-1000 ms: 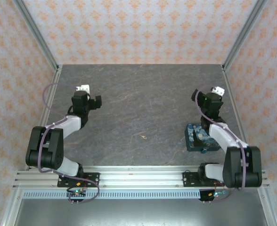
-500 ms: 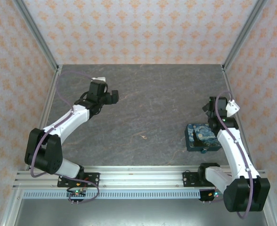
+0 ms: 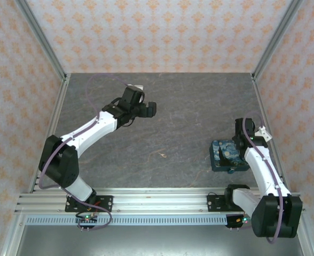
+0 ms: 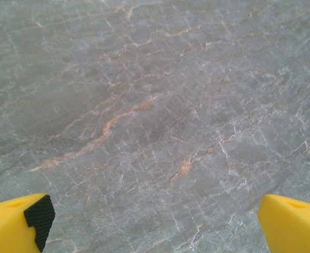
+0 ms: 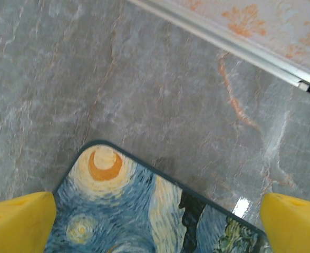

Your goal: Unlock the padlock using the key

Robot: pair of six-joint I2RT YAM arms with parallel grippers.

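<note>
The key [image 3: 162,155] is a pale speck lying on the dark stone table near the middle front. The padlock [image 3: 230,170] is a small teal bit poking out at the near edge of the Starry Night tin [image 3: 225,156]. My left gripper [image 3: 149,109] hovers open over bare table at the back left of centre, well away from the key; its yellow fingertips [image 4: 18,224] stand wide apart with nothing between them. My right gripper [image 3: 240,140] hangs open above the tin's far corner [image 5: 144,211], with yellow fingertips [image 5: 292,221] at both sides of it.
The table [image 3: 189,106] is a grey veined stone slab. An aluminium frame rail [image 5: 223,39] and patterned walls close in the right side, close behind the right gripper. The arm bases sit on rails at the near edge.
The left arm has swung right and stretched out toward the table's middle back. The right arm has turned and lowered its wrist over the tin's far end.
</note>
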